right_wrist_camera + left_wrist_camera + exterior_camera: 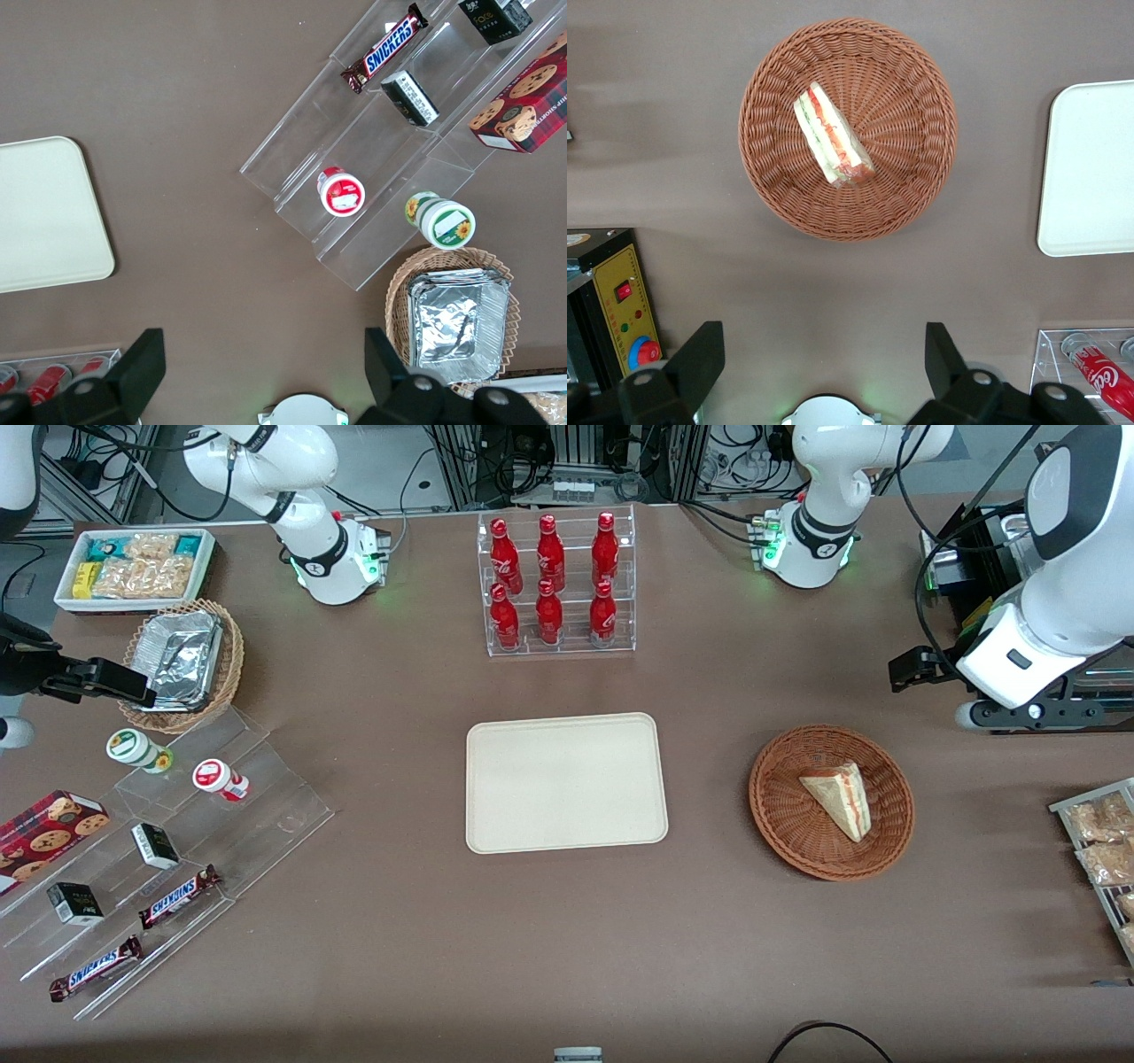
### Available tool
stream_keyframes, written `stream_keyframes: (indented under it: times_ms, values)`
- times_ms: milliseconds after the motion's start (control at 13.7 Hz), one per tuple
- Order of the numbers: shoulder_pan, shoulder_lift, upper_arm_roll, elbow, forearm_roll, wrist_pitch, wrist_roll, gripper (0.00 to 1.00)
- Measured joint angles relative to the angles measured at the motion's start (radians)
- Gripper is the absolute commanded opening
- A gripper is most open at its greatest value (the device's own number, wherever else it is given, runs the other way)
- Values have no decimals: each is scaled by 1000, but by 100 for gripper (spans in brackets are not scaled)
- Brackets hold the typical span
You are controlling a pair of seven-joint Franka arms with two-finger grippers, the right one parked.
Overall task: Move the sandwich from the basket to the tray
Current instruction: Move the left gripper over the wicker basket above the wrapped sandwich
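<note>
Empty, wide-open gripper (819, 372) hangs high; descend centred over the sandwich (833, 135) in the wicker basket (912, 190), fingers straddling its bread faces.

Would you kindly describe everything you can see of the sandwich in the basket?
The sandwich is a triangular wedge of pale white bread, with orange-red and green filling showing along its cut edge. It looks whole and lies on its side in the reddish-brown woven basket, roughly at the middle, touching only the wicker. The tray beside the basket holds nothing. The left arm's tool hangs open above the table near the basket, not touching the sandwich.
</note>
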Motion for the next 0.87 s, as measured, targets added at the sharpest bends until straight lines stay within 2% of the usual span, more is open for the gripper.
stream_keyframes:
  times_ms: [437,656,874]
  values:
    - [1,11,7,-42,0,41,5,100]
    - [1,25,7,-144,0,174,6,100]
    - [1,39,7,-287,0,381,6,100]
